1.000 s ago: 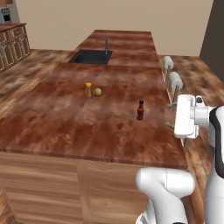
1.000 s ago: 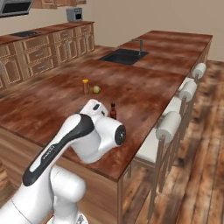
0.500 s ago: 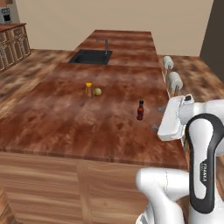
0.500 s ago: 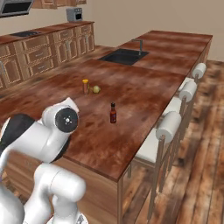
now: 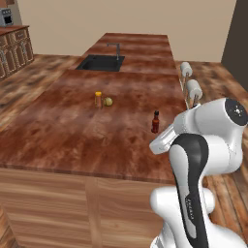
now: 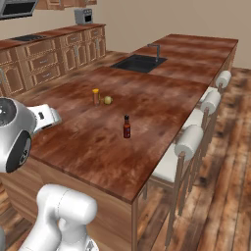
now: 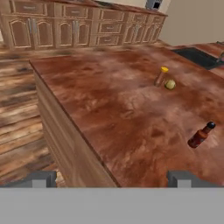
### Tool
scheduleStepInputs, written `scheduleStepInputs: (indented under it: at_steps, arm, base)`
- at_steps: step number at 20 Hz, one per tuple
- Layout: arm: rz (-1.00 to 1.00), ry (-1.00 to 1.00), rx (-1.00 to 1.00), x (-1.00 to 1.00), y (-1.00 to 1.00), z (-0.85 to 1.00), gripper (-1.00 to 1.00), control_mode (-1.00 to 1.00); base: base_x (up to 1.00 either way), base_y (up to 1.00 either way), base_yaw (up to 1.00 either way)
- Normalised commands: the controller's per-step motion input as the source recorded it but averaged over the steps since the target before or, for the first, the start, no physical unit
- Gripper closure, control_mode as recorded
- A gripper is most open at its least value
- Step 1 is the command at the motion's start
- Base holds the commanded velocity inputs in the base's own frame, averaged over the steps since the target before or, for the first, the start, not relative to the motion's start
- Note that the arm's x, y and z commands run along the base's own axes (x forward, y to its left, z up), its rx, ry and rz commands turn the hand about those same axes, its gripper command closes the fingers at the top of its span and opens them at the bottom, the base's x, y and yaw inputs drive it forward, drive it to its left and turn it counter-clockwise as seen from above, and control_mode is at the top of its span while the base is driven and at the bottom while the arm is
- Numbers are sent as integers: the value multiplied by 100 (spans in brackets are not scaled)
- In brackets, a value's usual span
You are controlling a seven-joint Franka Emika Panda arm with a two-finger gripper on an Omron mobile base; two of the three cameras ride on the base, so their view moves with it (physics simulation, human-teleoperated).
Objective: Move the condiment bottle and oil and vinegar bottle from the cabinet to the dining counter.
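Observation:
The condiment bottle (image 5: pixel 155 121) (image 6: pixel 127 127) (image 7: pixel 201 134), slim and dark red with a black cap, stands upright on the dining counter (image 5: pixel 72 131) (image 6: pixel 162 98) near its stool-side edge. My gripper (image 7: pixel 113 179) is open and holds nothing, its two tips wide apart. It hangs over the counter's near end, looking across the top, with the bottle ahead and to the right. The white hand (image 5: pixel 162 141) (image 6: pixel 46 117) is a short way in front of the bottle and apart from it. The oil and vinegar bottle and the cabinet are out of view.
A short orange jar (image 5: pixel 98 99) (image 7: pixel 161 75) and a lime (image 5: pixel 108 101) (image 7: pixel 170 84) sit mid-counter. The black sink (image 5: pixel 100 63) (image 6: pixel 138 62) lies farther back. Cushioned stools (image 5: pixel 193 89) (image 6: pixel 188 142) line the counter's right side. Lower wooden cabinets (image 7: pixel 65 30) run across the floor.
The arm has swung leftward, carrying the open hand away from beside the bottle toward the counter's near end. The bottle, jar and lime have stayed in place.

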Motion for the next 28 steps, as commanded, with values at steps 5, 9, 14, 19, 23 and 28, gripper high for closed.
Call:
scheduleStepInputs:
  at_steps: [5, 9, 14, 19, 23, 28]
  arm:
    - [-4, 1, 0, -13, 13, -29, -100, -100]
    - [0, 2, 0, -9, 1, -13, -100, 100]
    - [0, 0, 0, 0, 0, 0, -100, 100]
    - [0, 0, 0, 0, 0, 0, -100, 100]
    - [0, 0, 0, 0, 0, 0, -100, 100]
    - [0, 0, 0, 0, 0, 0, -100, 100]
  base:
    - [0, 0, 0]
    - [-9, 2, 0]
    - [-55, 48, 0]
    - [-44, 91, 0]
    - [-26, 100, 0]
    - [-5, 100, 0]
